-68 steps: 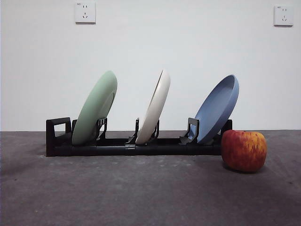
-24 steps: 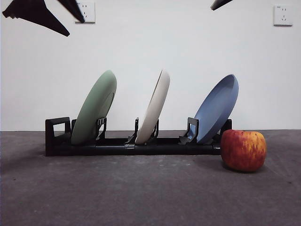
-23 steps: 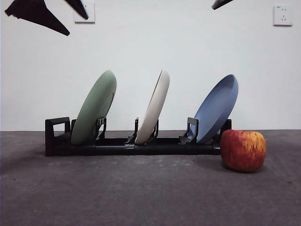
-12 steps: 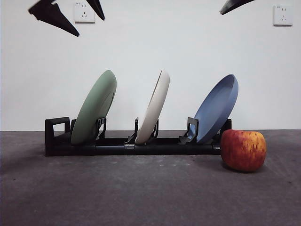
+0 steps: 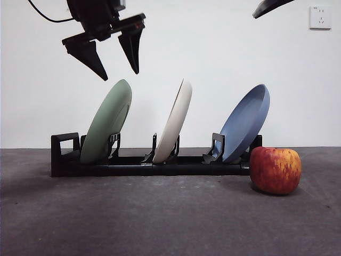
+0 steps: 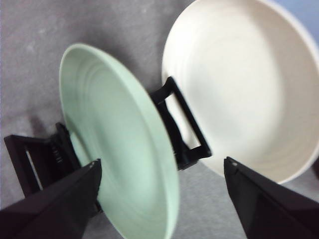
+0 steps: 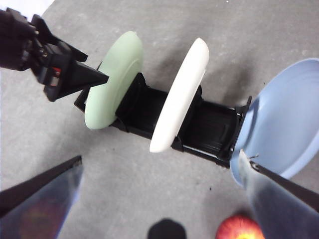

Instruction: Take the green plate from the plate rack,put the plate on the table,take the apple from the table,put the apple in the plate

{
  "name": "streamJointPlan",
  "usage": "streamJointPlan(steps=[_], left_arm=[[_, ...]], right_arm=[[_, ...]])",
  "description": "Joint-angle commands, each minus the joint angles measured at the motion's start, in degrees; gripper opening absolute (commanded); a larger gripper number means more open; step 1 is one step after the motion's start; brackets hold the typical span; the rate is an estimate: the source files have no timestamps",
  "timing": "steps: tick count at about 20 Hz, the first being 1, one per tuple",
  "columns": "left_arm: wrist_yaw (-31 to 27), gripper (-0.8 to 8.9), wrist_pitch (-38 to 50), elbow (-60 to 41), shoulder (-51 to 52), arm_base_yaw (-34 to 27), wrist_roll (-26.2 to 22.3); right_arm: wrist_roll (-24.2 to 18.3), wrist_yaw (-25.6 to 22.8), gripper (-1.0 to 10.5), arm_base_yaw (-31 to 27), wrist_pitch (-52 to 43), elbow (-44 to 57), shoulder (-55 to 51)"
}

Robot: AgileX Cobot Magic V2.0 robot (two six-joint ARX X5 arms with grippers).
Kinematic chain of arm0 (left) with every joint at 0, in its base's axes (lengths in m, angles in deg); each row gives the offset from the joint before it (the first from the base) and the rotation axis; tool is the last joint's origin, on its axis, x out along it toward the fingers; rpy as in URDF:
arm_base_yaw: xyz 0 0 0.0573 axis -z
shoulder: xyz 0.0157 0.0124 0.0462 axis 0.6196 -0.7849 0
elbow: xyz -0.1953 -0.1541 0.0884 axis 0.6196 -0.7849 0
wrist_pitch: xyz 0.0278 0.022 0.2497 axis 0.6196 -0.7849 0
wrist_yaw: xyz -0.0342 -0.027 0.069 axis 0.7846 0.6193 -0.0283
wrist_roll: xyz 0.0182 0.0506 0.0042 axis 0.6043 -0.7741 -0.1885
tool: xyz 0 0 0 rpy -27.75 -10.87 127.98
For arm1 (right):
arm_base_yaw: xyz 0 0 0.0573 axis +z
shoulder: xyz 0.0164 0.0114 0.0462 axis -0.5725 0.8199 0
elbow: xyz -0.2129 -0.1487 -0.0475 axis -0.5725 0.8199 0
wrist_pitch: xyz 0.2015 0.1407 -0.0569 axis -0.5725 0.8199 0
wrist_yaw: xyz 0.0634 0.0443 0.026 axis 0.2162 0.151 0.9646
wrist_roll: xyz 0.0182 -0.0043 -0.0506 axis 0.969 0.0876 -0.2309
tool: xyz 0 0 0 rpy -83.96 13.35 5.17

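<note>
The green plate (image 5: 109,124) leans in the left slot of the plate rack (image 5: 144,166); it also shows in the left wrist view (image 6: 114,149) and the right wrist view (image 7: 112,87). My left gripper (image 5: 118,72) is open and empty, just above the green plate's top rim, one jaw on each side of it, not touching (image 6: 160,167). The apple (image 5: 275,169) sits on the table (image 5: 160,218) by the rack's right end. My right gripper (image 7: 159,162) is open and empty, high over the table in front of the rack.
A cream-white plate (image 5: 175,121) stands in the middle slot and a blue plate (image 5: 246,122) in the right slot. A white wall rises behind the rack. A black tip of the right arm (image 5: 272,6) shows at the top right.
My left gripper has come down and to the right, from the top left corner to just above the green plate's rim. The plates, rack and apple have not moved.
</note>
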Motion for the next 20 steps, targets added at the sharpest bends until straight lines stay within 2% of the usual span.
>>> streamJointPlan(steps=[1, 4, 9, 20], left_arm=[[-1.11, 4.07, 0.09, 0.04, -1.79, 0.13, -0.72], [-1.6, 3.94, 0.0, 0.04, -2.1, 0.13, -0.72], [-1.57, -0.15, 0.07, 0.04, -2.1, 0.13, -1.29], [-1.11, -0.09, 0.76, 0.22, -2.08, 0.55, -1.38]], right_arm=[[-0.2, -0.02, 5.9, 0.07, 0.44, -0.17, 0.28], [-0.2, -0.04, 5.9, 0.07, 0.81, -0.17, 0.28], [-0.2, -0.04, 5.9, 0.07, 0.77, -0.17, 0.28], [-0.2, -0.04, 5.9, 0.07, 0.79, -0.17, 0.28]])
